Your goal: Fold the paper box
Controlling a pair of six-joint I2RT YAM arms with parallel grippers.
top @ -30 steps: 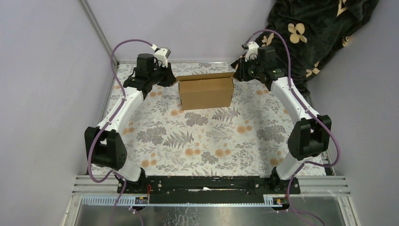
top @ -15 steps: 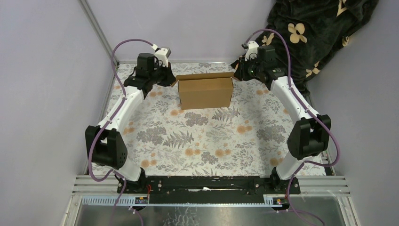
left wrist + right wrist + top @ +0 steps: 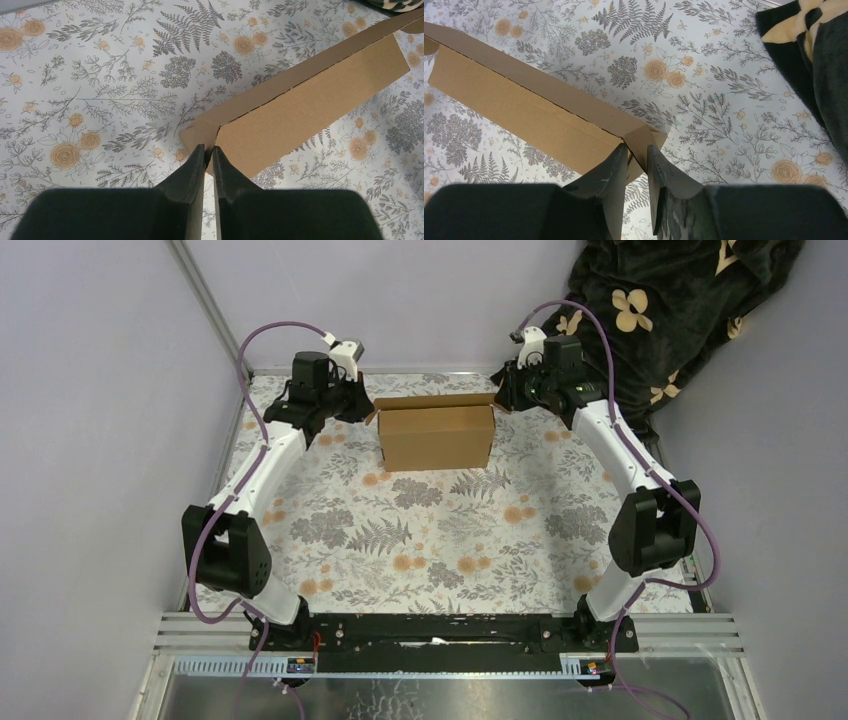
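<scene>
The paper box (image 3: 438, 437) is plain brown cardboard and stands on its long edge at the far middle of the table, its top flap hinged back. My left gripper (image 3: 366, 413) is shut on the box's left end flap; in the left wrist view (image 3: 208, 148) the jaws pinch the cardboard corner (image 3: 200, 131). My right gripper (image 3: 503, 398) is closing on the right end flap; in the right wrist view (image 3: 638, 149) the jaws are around the folded corner (image 3: 644, 137). The box's long panel shows in both wrist views (image 3: 310, 107) (image 3: 519, 112).
The floral tablecloth (image 3: 430, 540) covers the table. A dark blanket with cream flowers (image 3: 670, 310) hangs at the back right, close to the right arm, and shows in the right wrist view (image 3: 809, 60). Grey walls stand left and behind.
The box's left end flap has swung out a little from the box. Both grippers have shifted only slightly at the box ends.
</scene>
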